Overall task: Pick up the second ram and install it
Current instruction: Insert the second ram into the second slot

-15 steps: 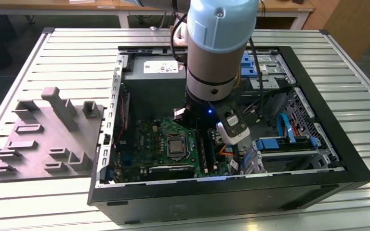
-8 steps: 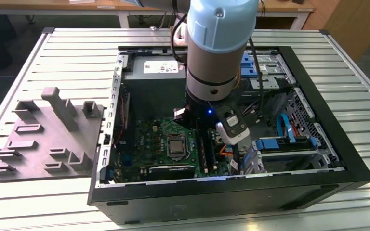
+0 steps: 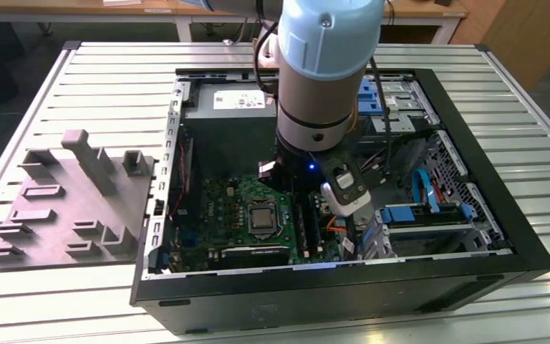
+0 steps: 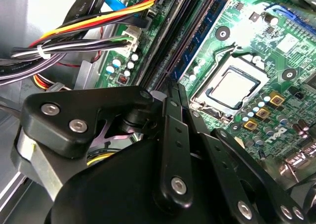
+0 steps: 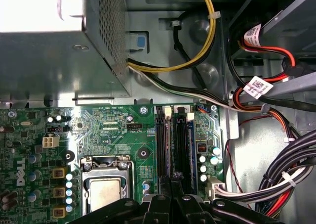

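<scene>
My gripper [image 3: 340, 218] reaches down into the open computer case, over the memory slots [image 3: 306, 223] at the edge of the green motherboard [image 3: 227, 204]. In the second wrist view its black fingers [image 4: 170, 115] meet at the gripper tip [image 4: 174, 84], shut on the second ram [image 4: 196, 38]. This thin blue-green stick stands on edge and runs away from the fingertips along a slot, and its lower edge is hidden in the slot. In the first wrist view the gripper tip [image 5: 170, 181] sits over the black memory slots [image 5: 181, 145], beside the processor socket [image 5: 104, 187].
The case's walls [image 3: 351, 290] ring the work area. A power supply [image 3: 227, 107] sits at the back and a drive cage [image 3: 432, 215] at the exterior view's right. Cable bundles [image 4: 74, 41] lie close to the slots. A grey fixture block [image 3: 74, 201] rests on the table outside the case.
</scene>
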{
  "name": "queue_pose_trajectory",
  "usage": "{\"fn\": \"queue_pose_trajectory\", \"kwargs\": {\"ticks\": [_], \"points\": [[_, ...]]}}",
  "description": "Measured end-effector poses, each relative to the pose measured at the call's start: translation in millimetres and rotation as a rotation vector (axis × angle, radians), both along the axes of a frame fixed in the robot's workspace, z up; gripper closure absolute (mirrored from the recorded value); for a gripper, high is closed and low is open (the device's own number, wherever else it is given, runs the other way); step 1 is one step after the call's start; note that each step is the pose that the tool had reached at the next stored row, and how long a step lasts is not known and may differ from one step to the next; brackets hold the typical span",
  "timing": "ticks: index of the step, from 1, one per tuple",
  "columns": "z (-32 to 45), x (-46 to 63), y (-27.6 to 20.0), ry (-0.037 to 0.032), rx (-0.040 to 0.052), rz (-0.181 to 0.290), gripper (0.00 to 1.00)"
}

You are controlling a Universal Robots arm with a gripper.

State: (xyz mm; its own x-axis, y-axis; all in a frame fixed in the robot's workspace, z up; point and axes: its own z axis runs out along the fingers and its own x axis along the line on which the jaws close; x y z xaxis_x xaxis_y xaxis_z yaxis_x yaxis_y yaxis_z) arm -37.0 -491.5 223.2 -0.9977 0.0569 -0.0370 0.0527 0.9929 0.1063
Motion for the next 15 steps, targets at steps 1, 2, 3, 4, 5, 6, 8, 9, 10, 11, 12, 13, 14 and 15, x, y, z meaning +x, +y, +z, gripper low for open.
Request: {"fn": "queue_pose_trajectory", "kwargs": {"ticks": [1,2,3,4,5,6,8,9,10,11,12,13,14,15], "points": [[-0.1,0.0,0.0,0.0000,-0.0001,0.000,0.89],[-0.3,0.0,0.0,0.0000,-0.0001,0.000,0.89],[-0.5,0.0,0.0,-0.0001,0.0001,0.000,0.89],[-0.7,0.0,0.0,-0.0001,0.0001,0.000,0.89],[-0.8,0.0,0.0,0.0000,0.0000,0.000,0.89],[-0.9,0.0,0.0,0.0000,0.0000,0.000,0.89],[-0.9,0.0,0.0,0.0000,0.0000,0.000,0.89],[-1.0,0.0,0.0,0.0000,0.0000,0.000,0.89],[-1.0,0.0,0.0,-0.0001,0.0002,0.000,0.89],[-1.0,0.0,0.0,-0.0001,0.0003,0.000,0.89],[-1.1,0.0,0.0,-0.0001,0.0005,0.000,0.89],[-1.4,0.0,0.0,-0.0001,0.0005,0.000,0.89],[-1.8,0.0,0.0,-0.0001,0.0006,0.000,0.89],[-1.9,0.0,0.0,0.0000,0.0004,0.000,0.89]]}}
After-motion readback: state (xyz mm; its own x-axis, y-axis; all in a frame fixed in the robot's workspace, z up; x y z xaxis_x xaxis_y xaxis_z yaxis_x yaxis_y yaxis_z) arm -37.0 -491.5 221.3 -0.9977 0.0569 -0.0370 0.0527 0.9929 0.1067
